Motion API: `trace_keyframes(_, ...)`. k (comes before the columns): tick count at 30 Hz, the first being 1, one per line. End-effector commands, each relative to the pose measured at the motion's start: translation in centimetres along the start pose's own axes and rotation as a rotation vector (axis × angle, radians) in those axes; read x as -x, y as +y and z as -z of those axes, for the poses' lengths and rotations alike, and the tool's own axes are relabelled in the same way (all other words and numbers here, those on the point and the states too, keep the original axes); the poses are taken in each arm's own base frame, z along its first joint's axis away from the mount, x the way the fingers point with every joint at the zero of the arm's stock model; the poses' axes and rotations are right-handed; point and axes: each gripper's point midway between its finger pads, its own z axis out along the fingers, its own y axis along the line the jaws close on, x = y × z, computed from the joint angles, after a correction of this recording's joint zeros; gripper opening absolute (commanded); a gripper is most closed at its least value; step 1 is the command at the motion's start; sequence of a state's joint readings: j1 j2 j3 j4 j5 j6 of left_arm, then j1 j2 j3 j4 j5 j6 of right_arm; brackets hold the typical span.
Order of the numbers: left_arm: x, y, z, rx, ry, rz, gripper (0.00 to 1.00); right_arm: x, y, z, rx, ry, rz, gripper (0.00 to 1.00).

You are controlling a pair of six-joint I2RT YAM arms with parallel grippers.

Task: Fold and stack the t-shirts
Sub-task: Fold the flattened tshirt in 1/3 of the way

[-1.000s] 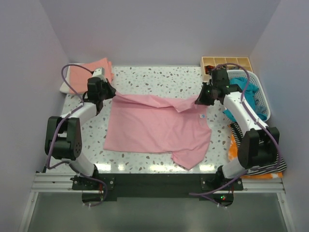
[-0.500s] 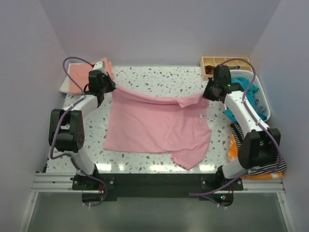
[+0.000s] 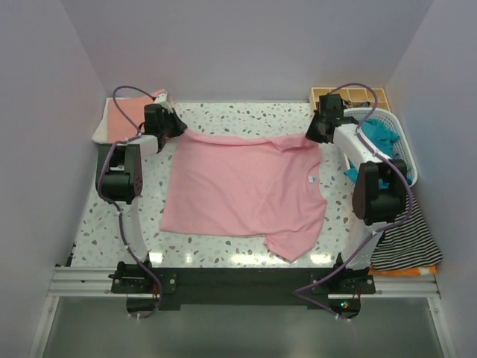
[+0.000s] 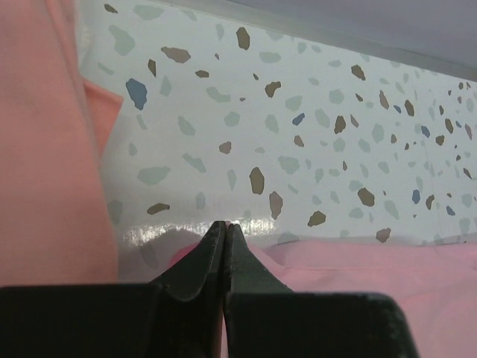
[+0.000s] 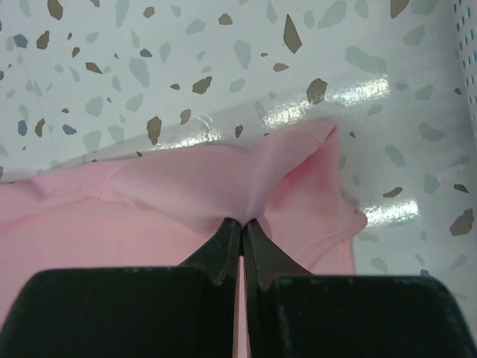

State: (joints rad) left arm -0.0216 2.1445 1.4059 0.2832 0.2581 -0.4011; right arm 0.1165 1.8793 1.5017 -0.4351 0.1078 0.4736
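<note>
- The light pink t-shirt (image 3: 242, 186) lies spread out flat in the middle of the table (image 3: 246, 112), neck towards the right edge, with its small white neck label (image 3: 312, 179) showing.
- One sleeve flops down towards the near edge, and the hem side runs along the left.
- The left pincer (image 3: 175, 127) is down at the shirt's far left corner. Its jaws are pressed tight together, and the pink cloth runs right up to the tips.
- The right pincer (image 3: 317, 133) is at the far right corner of the shirt. The wrist view shows it clamped on a raised fold of pink fabric, jaws nipped together.
- Between the two pincers the shirt's far edge is pulled into an almost straight line along the far side of the table.
- In the far left corner of the table sits the salmon-orange t-shirt (image 3: 138, 112), folded on top of a white t-shirt (image 3: 103, 133), just beside the left pincer.
- At the far right, a white basket (image 3: 405, 153) holds the teal t-shirt (image 3: 380, 136). A wooden tray (image 3: 350, 93) with compartments stands behind it.
- A striped cloth (image 3: 406, 242) hangs near the right arm's base, at the near right corner, with orange fabric peeking out under it.
</note>
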Motion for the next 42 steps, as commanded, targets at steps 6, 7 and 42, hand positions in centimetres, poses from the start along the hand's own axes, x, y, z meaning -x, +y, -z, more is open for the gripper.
trace_keyframes(6, 4.4, -2.4, 2.1, -0.078, -0.109, -0.039, 0.00, 4.4, 2.5, 5.8, 0.133, -0.137, 0.005, 0.00)
trace_keyframes(7, 3.8, -2.2, 2.5, -0.069, -0.098, -0.035, 0.00, 4.3, 2.5, 6.2, 0.136, -0.130, 0.010, 0.00)
trace_keyframes(42, -8.9, 3.1, 12.8, 0.266, 0.155, 0.114, 0.60, -15.1, -6.0, 10.5, -0.031, 0.344, 0.005, 0.48)
